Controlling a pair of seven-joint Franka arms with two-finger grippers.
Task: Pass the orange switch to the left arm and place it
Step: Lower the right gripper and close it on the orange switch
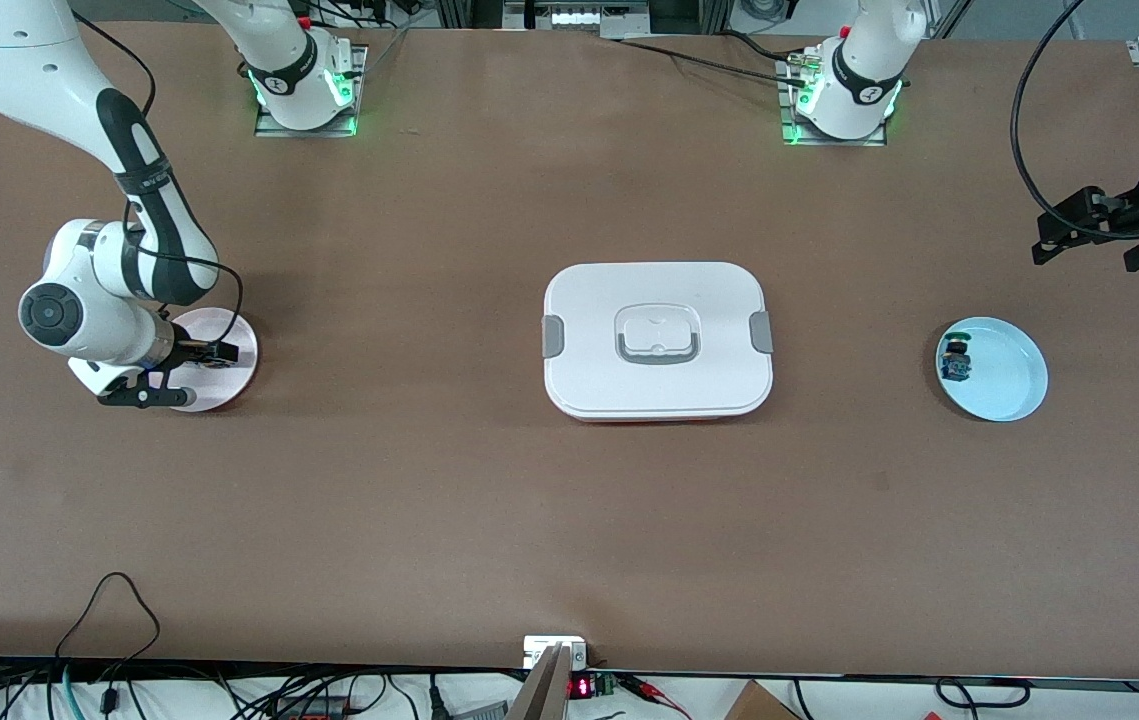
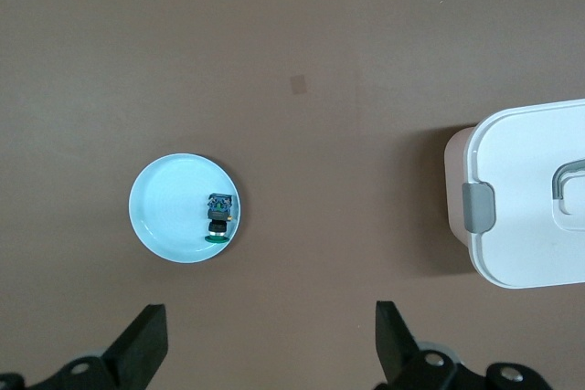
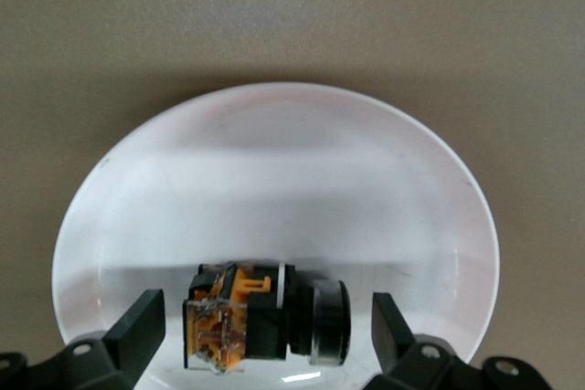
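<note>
Box (image 1: 657, 300) at mid-bench; one plate toward each end, one switch on each.
Right gripper (image 3: 265, 326), fingers spread, straddles the orange switch (image 3: 260, 317) on the pink plate (image 1: 229, 345). Left gripper (image 2: 270, 340), open, hovers over the bench edge near the blue plate (image 1: 1004, 375) holding the blue switch (image 1: 955, 360).

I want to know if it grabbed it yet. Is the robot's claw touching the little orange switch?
Apart. In the right wrist view, the right gripper has both fingers open, with plate showing between each and the orange switch.

Right claw (image 1: 191, 372) over pale plate (image 1: 234, 362)
</note>
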